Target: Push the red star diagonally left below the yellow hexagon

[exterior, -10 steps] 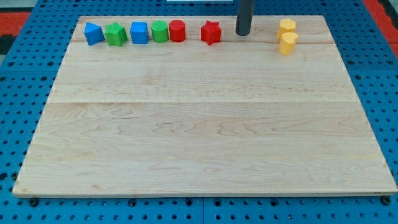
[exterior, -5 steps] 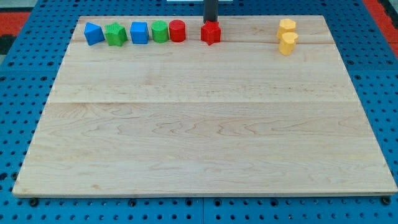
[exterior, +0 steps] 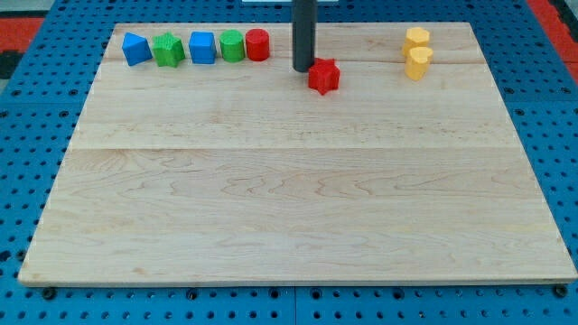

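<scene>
The red star [exterior: 324, 77] lies on the wooden board [exterior: 298, 181] near the view's top, right of centre. My tip [exterior: 302, 69] stands just to its upper left, touching or nearly touching it. The yellow hexagon [exterior: 416, 38] sits at the top right, with a yellow heart-like block [exterior: 417, 62] directly below it. The red star is well to the left of both yellow blocks and slightly lower than the heart.
A row of blocks runs along the top left: a blue block [exterior: 136, 48], a green star [exterior: 168, 50], a blue cube [exterior: 202, 47], a green cylinder [exterior: 232, 45] and a red cylinder [exterior: 257, 44]. Blue pegboard surrounds the board.
My tip moved from right of the red star to above it, then moved level down the view. The red star has slid down and to the right, away from the top row.
</scene>
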### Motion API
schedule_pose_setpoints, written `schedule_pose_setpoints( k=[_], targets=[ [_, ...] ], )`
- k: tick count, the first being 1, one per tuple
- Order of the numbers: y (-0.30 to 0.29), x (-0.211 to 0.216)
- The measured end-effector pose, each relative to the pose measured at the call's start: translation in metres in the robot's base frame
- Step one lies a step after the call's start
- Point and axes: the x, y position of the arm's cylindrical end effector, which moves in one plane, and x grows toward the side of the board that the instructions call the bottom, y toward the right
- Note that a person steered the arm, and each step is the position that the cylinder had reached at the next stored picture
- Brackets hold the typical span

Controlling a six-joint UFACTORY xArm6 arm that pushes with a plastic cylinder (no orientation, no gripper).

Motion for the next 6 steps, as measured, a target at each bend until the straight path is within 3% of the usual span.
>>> schedule_pose_setpoints(
  k=[1,2,3,5,6],
  targets=[
    [-0.017,-0.005],
    [-0.012,0.016],
    [0.047,0.02],
    [0.036,-0.007],
    [0.067,0.01]
  ],
)
